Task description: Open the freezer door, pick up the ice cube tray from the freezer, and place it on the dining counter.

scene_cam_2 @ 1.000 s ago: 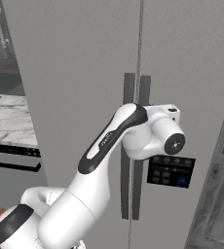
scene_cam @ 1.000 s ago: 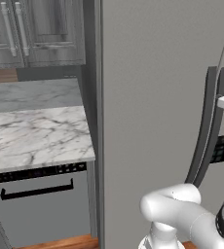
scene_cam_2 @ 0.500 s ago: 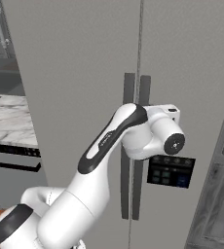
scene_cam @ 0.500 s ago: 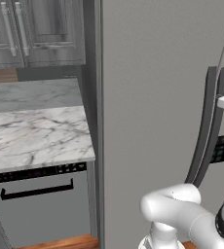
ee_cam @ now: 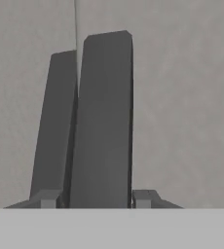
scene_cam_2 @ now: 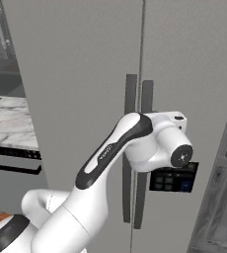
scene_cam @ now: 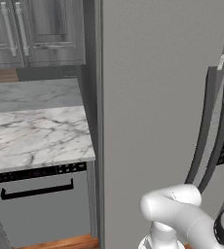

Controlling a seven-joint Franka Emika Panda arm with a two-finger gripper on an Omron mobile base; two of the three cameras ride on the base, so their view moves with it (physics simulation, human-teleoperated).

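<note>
- The scene was a rendered kitchen in greys, faced by a tall matte grey refrigerator with two doors that met at a thin vertical seam.
- To the left of it stood a marble worktop (scene_cam: 36, 141), white with grey veins, above a grey dishwasher front (scene_cam: 41, 209) with a horizontal black handle.
- Panelled grey cabinet doors (scene_cam: 36, 31) hung on the wall over that worktop, and a strip of wooden floor (scene_cam: 60, 241) showed at the base.
- The freezer door (scene_cam: 153, 107) was slightly open, standing out from its neighbour.
- Two dark, slightly curved bar handles stood upright side by side at the seam; the one belonging to the freezer door is named here the freezer handle (scene_cam_2: 130, 148).
- The right base view showed a dark control panel (scene_cam_2: 172, 179) on the freezer door, just below the robot's wrist, and more panelled cabinetry at the far right.
- The left base view showed the handles edge-on, bowing out from the door faces.
- The hand view looked along the pincer (ee_cam: 91, 198) at both bars from close by; its two fingertips (ee_cam: 144, 197) stood on either side of the nearer, wider bar, half-wide, just beside it, and whether they pressed on it could not be told.
- Compared with a second before, the freezer handle and control panel had shifted in the left base view, and the wrist sat a little lower in the right base view.
</note>
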